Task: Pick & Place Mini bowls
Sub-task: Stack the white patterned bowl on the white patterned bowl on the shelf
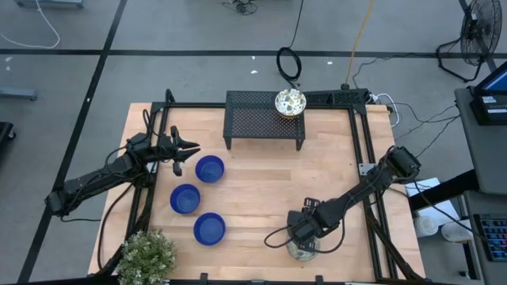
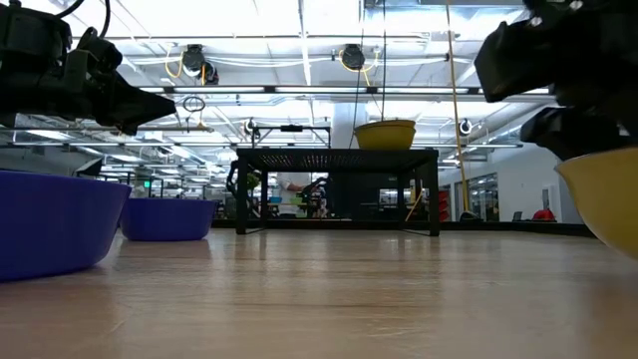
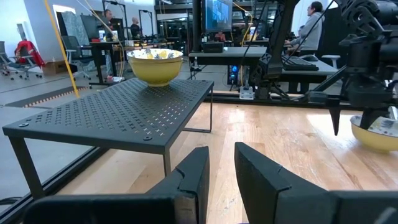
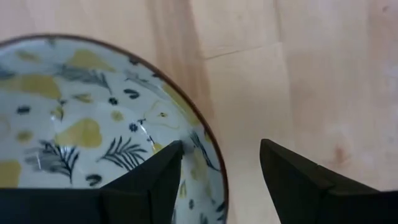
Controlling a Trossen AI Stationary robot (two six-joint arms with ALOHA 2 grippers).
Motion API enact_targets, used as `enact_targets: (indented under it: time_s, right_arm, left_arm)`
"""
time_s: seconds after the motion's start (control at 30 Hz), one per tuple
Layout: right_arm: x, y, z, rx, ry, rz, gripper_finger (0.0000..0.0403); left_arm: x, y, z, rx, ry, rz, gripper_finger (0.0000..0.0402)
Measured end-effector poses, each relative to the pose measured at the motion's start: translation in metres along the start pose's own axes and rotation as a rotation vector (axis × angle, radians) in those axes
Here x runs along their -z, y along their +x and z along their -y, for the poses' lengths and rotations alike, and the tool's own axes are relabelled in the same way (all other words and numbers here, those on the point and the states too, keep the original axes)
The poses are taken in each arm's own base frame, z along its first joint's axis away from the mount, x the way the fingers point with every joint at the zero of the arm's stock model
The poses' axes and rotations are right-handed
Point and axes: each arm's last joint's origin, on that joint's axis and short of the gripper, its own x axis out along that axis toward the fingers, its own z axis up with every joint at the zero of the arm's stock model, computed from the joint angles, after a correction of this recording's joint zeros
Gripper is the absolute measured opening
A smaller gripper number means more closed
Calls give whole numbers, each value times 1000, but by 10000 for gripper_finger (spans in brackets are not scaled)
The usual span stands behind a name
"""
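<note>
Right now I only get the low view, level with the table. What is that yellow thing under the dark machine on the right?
Observer: That is a mini bowl. Seen from the right wrist view, its inside is pale with a yellow and dark leafy pattern.
Visitor: Is the claw holding it?
Observer: No. The right claw is open, with one finger inside the bowl's rim and the other outside it.
Visitor: I count two blue bowls on my left. Is that all of them?
Observer: From above there are three blue bowls, standing apart in a loose cluster. The left claw hangs open and empty beside the farthest one.
</note>
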Motion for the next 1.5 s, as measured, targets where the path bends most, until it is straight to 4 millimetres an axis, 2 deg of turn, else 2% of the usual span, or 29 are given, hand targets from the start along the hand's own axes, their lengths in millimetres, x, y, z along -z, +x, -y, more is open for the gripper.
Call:
enact_targets:
  time_s: [0.3,0.7,1.5]
  right_arm:
    - [-6,0,8,13,23,-9,203]
    - [-5,0,7,12,-103,-11,203]
    - [-4,0,7,-9,-105,-30,199]
  left_arm:
    - [0,0,0,0,0,0,81]
    - [0,0,0,0,0,0,81]
    - [0,0,0,0,0,0,81]
